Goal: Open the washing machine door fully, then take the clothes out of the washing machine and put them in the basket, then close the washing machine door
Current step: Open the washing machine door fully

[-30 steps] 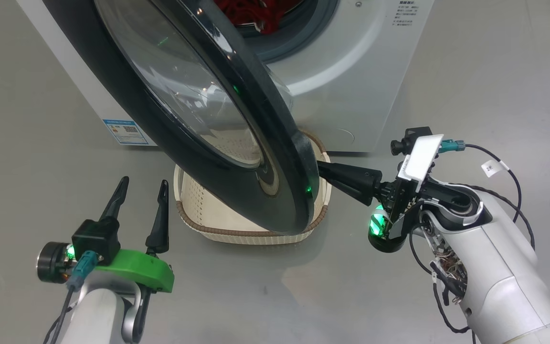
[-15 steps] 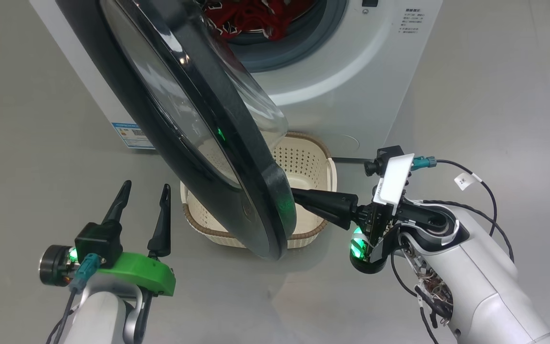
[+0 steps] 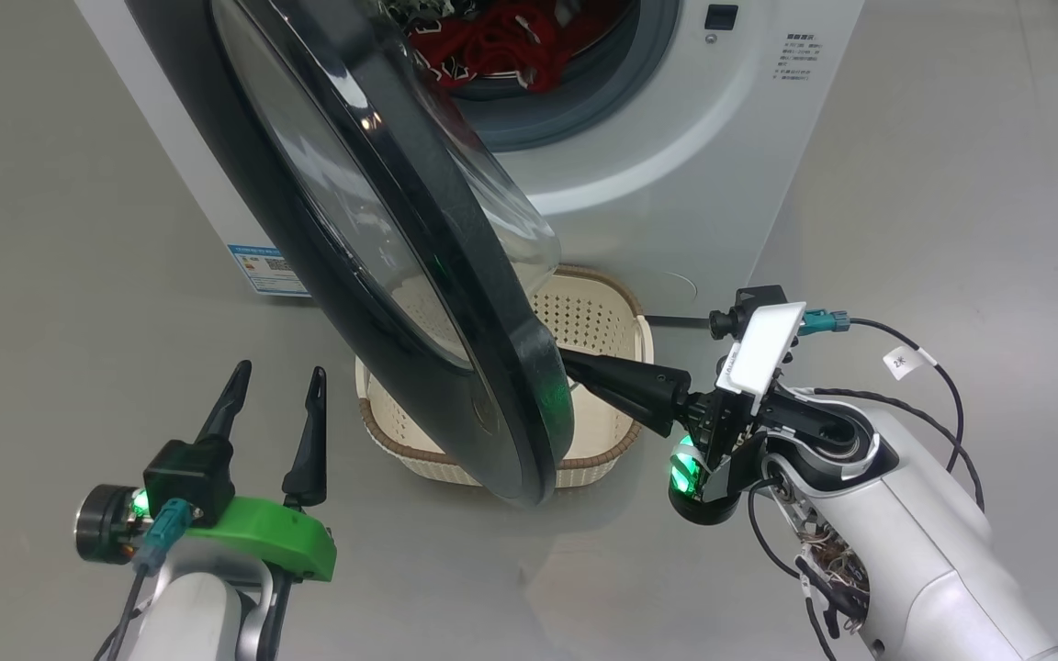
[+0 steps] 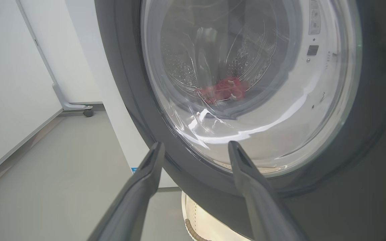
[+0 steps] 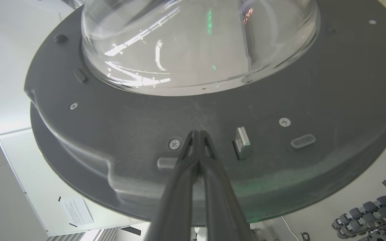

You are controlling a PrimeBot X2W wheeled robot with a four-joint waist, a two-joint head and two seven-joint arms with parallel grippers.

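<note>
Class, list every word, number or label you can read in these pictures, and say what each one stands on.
"2K": white tag on a black cable.
Blue sticker low on the washing machine: too small to read.
Grey print on the machine's front: too small to read.
Paper sheet on a wall, right wrist view: too blurred to read.

Glossy grey floor (image 3: 951,138), white wall (image 4: 8,77)

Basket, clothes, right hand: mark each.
basket (image 3: 584,317), head view, perforated back wall
clothes (image 3: 501,44), head view, red fabric
right hand (image 5: 198,135), right wrist view, shut fingertips
</note>
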